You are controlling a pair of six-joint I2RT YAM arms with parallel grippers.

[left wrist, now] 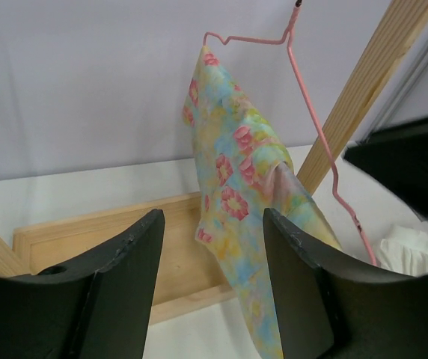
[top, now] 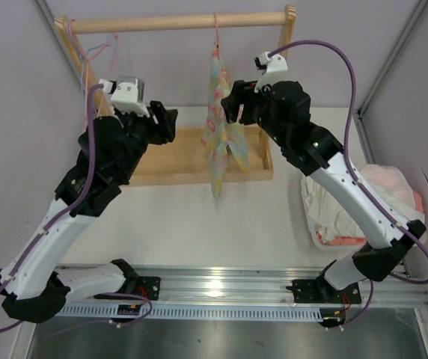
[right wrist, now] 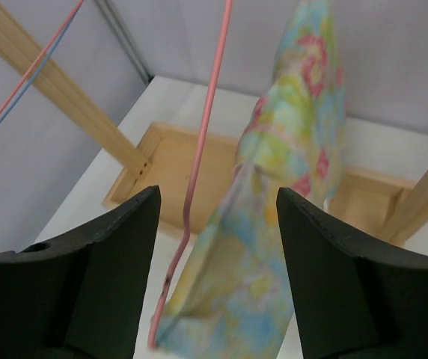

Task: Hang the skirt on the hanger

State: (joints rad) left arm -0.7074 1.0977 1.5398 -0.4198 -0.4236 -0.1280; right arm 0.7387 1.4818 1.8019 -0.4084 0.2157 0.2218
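Lilac-grey walls, white table (top: 221,224). A pale wooden rack stands at the back, its round rail (top: 176,23) across the top of the overhead frame and a flat wooden base tray (top: 176,161) below it.

I see the thin pale pink wire hanger (top: 215,34) hooked on the rail at upper centre. The soft pastel yellow, blue and green skirt with pink flowers (top: 220,127) hangs from it edge-on, in a narrow folded drape. It is bunched toward one shoulder of the wire.

Left gripper (top: 167,123), left of the skirt: fingers apart, nothing between them. Right gripper (top: 231,106), just right of the skirt: likewise spread and empty. Neither touches the cloth.

White-and-pink heap of clothes (top: 349,202) at the right edge. Thin blue and pink spare hangers (top: 94,52) at upper left.
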